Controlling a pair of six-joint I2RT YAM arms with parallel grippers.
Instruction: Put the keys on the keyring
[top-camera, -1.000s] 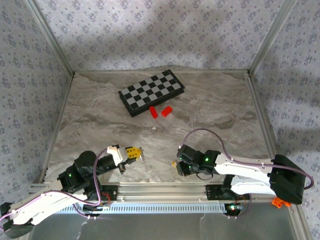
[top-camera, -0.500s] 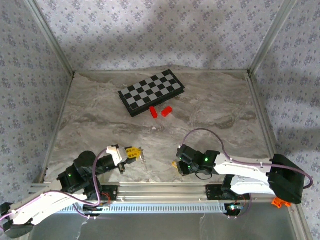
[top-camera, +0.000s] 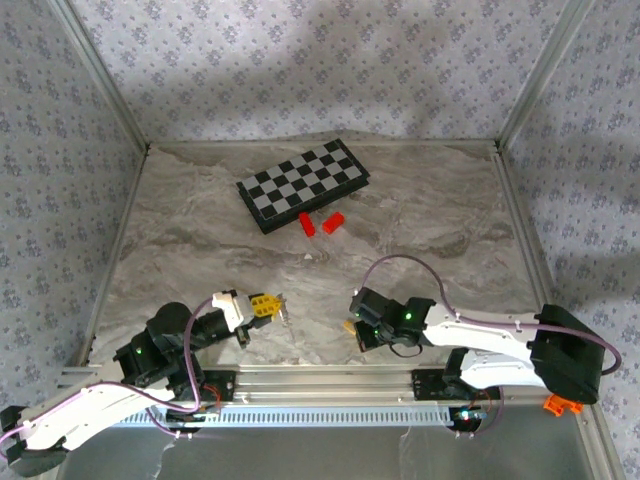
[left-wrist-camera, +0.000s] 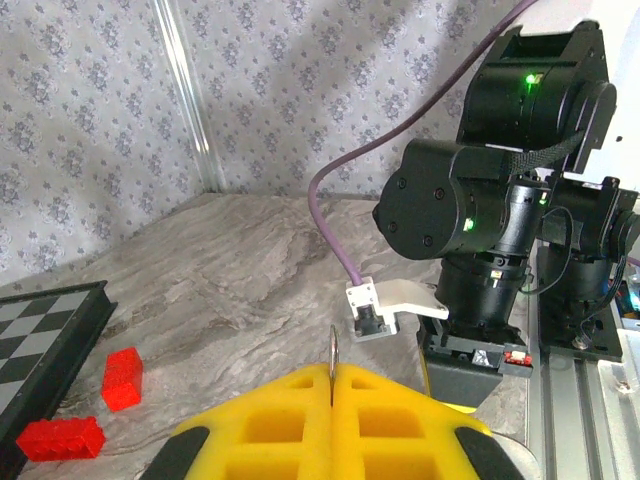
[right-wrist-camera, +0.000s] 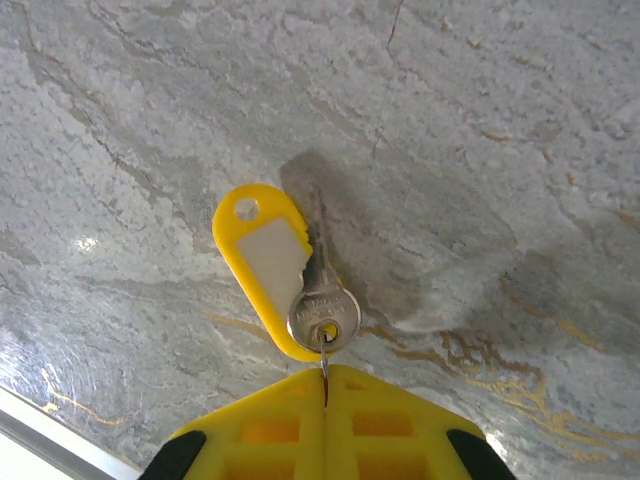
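keys (right-wrist-camera: 322, 300), keyring (left-wrist-camera: 332, 355), near table (top-camera: 420, 230) edge
Left jaws pinch keyring upright, likely for threading; right jaws clamp keys' wire ring.

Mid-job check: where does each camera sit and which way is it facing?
Top external: above and behind the robot, looking down on the table; left arm, right arm, left gripper and right gripper show.
Left wrist: high over the table, facing the right arm; its shut yellow fingers pinch the keyring.
Right wrist: looking down at the table; its shut fingers pinch the keys' wire ring.
Shared: top external and left wrist both show the chessboard and red blocks.
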